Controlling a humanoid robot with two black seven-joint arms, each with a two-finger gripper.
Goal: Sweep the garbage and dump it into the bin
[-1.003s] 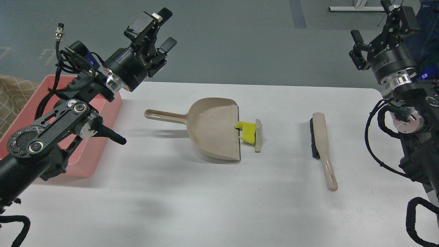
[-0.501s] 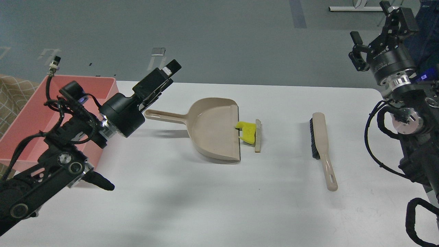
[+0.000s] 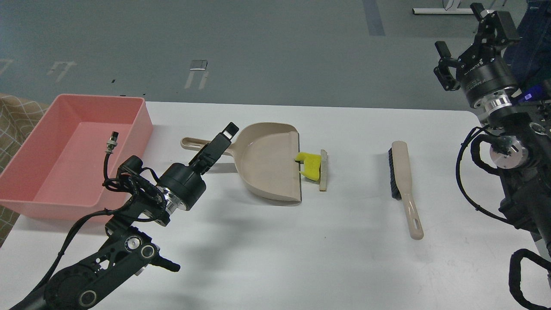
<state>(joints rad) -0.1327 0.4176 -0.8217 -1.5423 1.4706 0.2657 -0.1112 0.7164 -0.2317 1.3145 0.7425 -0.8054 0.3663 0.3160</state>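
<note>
The garbage lies at the mouth of the beige dustpan (image 3: pixel 267 161): a bent yellow piece (image 3: pixel 311 165) touching the pan's front lip, and a pale slice (image 3: pixel 323 171) standing on edge just right of it. The pink bin (image 3: pixel 144 116) sits at the table's left and looks empty. My left gripper (image 3: pixel 218 145) is still well above the table; in the head view it crosses the dustpan's handle and hides its middle; it is seen edge-on, so its fingers cannot be told apart. My right gripper (image 3: pixel 469 38) is open and empty, high above the table's far right corner.
A beige brush with black bristles (image 3: pixel 403 183) lies on the white table (image 3: pixel 301 245) right of the garbage, handle toward me. A tan checked cloth (image 3: pixel 17 116) shows at the left edge behind the bin.
My left arm has swung down and to the right, from high above the bin to in front of the dustpan's handle in the head view, still well above the table. The right gripper has drifted slightly down. The objects have not moved.
</note>
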